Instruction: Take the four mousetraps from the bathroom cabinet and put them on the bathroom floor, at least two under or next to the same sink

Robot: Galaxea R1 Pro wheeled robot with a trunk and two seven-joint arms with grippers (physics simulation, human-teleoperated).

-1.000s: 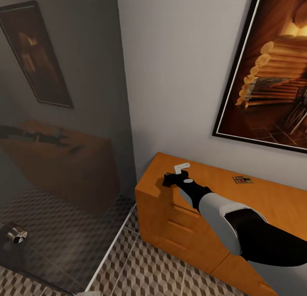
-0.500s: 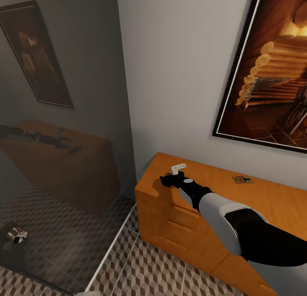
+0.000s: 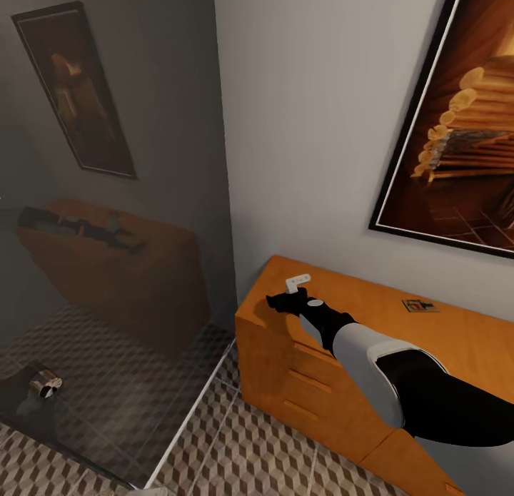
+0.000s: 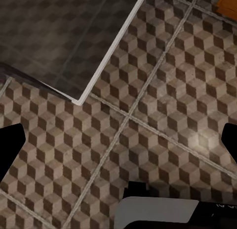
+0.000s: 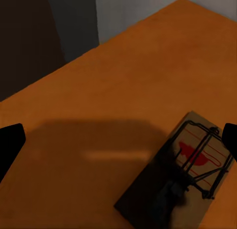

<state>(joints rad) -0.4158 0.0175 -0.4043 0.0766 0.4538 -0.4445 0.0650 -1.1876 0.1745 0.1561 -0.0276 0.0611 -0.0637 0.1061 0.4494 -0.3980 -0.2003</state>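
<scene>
Brown, beige and white cube-patterned tile floor point(image 4: 163, 105), dark grey tiled patch point(image 4: 59, 31) behind a white edge strip point(image 4: 111, 48), black fingertips point(image 4: 11, 145) spread wide apart

far mousetrap point(image 3: 419, 306) tiny (details unreadable), wall painting point(image 3: 457, 125) cropped

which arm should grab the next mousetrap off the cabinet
Right, most likely. The right gripper hangs open over the cabinet top, with a mousetrap lying flat between its fingertips in the right wrist view. The left gripper points down at the bathroom floor, away from any trap.

A dark-framed painting point(image 3: 457, 118) hangs beside a glass panel point(image 3: 107, 232).
</scene>
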